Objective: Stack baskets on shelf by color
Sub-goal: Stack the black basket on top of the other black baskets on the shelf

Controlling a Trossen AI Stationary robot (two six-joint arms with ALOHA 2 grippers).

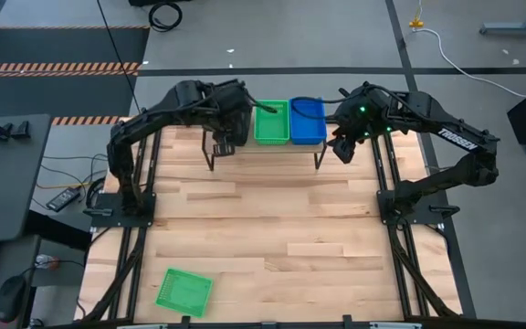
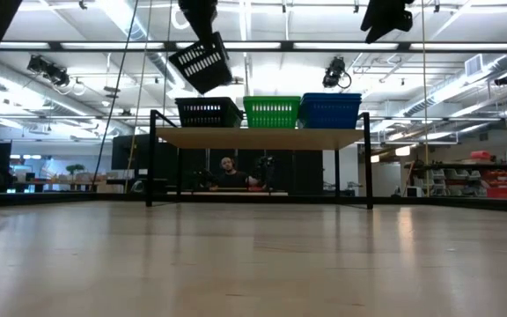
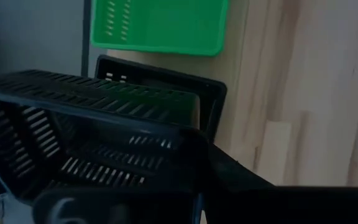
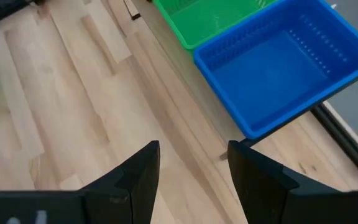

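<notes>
Overhead, left gripper (image 2: 202,35) with tilted black basket (image 2: 202,63) above shelf (image 2: 262,137).

The desk (image 1: 263,228) is made of pale butcher-block planks and stands on a grey concrete floor (image 1: 336,37) with hazard-striped tape (image 1: 57,67) and loose cables (image 1: 164,13). A dark side table (image 1: 7,174) stands to one side. Level across, the hall is wide and open, lit by long ceiling strip lights (image 2: 465,84); a seated person (image 2: 228,174) shows far back, and shelving (image 2: 500,176) lines one side.
</notes>
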